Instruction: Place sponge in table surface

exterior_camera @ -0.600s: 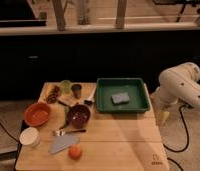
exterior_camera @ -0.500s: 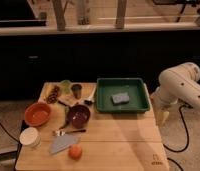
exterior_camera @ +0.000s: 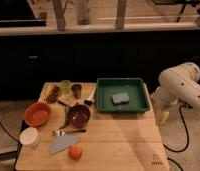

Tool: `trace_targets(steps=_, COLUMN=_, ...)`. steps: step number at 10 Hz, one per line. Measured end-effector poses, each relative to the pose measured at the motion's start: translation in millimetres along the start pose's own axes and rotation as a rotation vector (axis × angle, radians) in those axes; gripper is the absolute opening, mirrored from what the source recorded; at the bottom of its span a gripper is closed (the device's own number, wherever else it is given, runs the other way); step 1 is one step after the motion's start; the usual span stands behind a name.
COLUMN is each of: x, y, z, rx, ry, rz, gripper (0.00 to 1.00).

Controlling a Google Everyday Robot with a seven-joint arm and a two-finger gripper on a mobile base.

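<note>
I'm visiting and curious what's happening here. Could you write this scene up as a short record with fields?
sponge: lying in the green tray
green tray: on the table surface, back right
tool: open, empty, beside the table's right edge, away from the sponge
task: sponge not yet on the table surface

Grey-blue sponge [exterior_camera: 120, 98], green tray [exterior_camera: 135, 103], cream gripper [exterior_camera: 163, 117] beside pale-wood table [exterior_camera: 118, 145].
</note>
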Motion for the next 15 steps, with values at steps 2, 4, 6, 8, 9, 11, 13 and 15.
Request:
trace_targets(steps=2, x=0.0, y=0.0, z=0.1, rx=0.0, ry=0.0, rz=0.0, gripper=0.8)
trace_targets(steps=4, x=0.0, y=0.0, z=0.0, rx=0.0, ry=0.0, rz=0.0, gripper=0.8)
trace_targets(steps=6, x=0.0, y=0.0, z=0.1, rx=0.0, ry=0.0, rz=0.0, gripper=0.8)
trace_targets(steps=8, x=-0.6, y=-2.0, z=1.0, rx=0.001, ry=0.004, rz=-0.002, gripper=0.8)
trace_targets(steps=9, x=-8.7, y=-8.9, z=4.6, rx=0.002, ry=0.008, rz=-0.013, gripper=0.8)
trace_targets(steps=11, x=-26.7, y=-29.4, z=12.1, rx=0.008, ry=0.014, rz=-0.037, gripper=0.8)
trace_targets(steps=13, x=-28.9, y=-30.7, z=15.8, rx=0.003, ry=0.024, rz=-0.046, gripper=0.8)
trace_targets(steps=15, x=-31.2, y=-31.8, z=18.6, rx=0.005, ry=0.03, rz=-0.059, gripper=0.8)
